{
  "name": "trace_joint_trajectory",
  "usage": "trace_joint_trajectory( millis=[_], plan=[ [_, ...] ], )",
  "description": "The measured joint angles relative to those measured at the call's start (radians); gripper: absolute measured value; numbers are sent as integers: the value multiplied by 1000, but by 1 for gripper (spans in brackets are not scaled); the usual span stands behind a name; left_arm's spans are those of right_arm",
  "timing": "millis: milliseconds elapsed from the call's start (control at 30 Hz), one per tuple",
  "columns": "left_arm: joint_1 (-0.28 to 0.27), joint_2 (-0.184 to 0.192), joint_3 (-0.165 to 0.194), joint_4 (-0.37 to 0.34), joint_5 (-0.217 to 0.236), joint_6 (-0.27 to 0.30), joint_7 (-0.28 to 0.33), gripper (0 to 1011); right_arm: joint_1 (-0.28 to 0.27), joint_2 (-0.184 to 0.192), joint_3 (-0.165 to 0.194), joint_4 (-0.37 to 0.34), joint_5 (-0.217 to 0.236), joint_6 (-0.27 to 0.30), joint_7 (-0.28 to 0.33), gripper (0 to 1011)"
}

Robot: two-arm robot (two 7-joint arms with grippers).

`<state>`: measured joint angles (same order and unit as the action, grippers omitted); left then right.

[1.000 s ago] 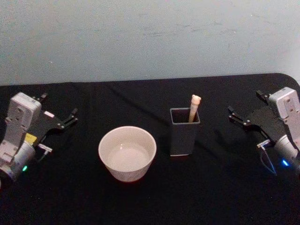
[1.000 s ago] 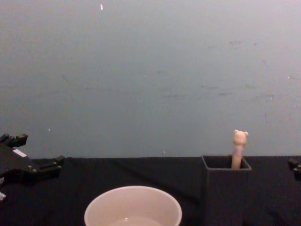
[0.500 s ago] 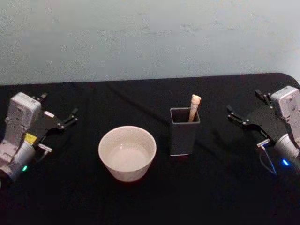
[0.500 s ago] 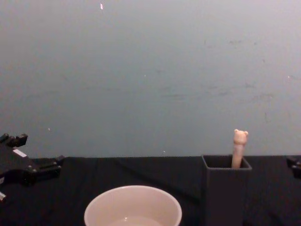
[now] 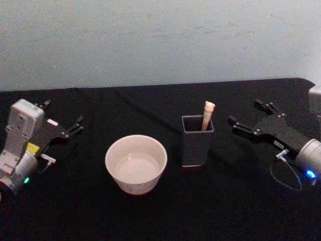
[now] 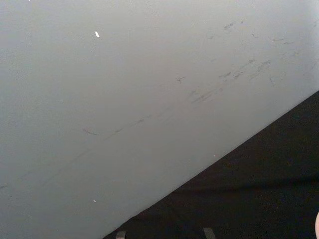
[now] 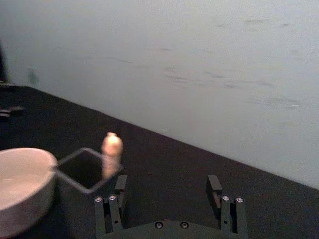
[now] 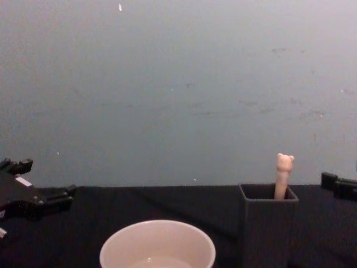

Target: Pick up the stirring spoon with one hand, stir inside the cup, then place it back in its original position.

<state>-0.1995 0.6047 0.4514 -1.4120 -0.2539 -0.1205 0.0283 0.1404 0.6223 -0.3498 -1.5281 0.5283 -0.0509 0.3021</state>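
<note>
Step in hand: the reach for the stirring spoon (image 5: 208, 113), pickup not yet made. The spoon stands in the dark grey holder (image 5: 196, 145), leaning at its far right corner w/ only the beige handle & bear head above the rim. The cup (image 5: 136, 163) sits on the desk (image 5: 225, 211) left of the holder, near but not touching. The right gripper (image 5: 246, 111) is right of the holder, apart from it, released w/ fingers spread wide & aimed at the spoon; its wrist view shows the bear head ahead, off toward one finger, not btw the two. The left gripper (image 5: 64, 111) is parked at the desk's left side, also released, holding nothing. Next move, as I judge it: close the gap, line up so the handle sits btw the fingers above the rim, clench, then lift straight up to clear the holder walls. Vs 1 s ago: the right gripper has come in from the desk's right edge toward the holder & sits flatter; spoon, holder, cup & left arm unchanged.
</note>
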Motion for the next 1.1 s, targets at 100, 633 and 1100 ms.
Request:
trace_joint_trajectory(
  millis=[100, 633, 1100],
  plan=[
    [0, 0, 0, 0, 0, 0, 0, 1001, 1, 2, 2, -9, 30, 15, 60, 1000],
    [0, 0, 0, 0, 0, 0, 0, 1001, 113, -77, -38, 94, 30, 44, 218, 1000],
    [0, 0, 0, 0, 0, 0, 0, 1001, 195, -149, -61, 188, 18, 53, 253, 1000]
  ],
)
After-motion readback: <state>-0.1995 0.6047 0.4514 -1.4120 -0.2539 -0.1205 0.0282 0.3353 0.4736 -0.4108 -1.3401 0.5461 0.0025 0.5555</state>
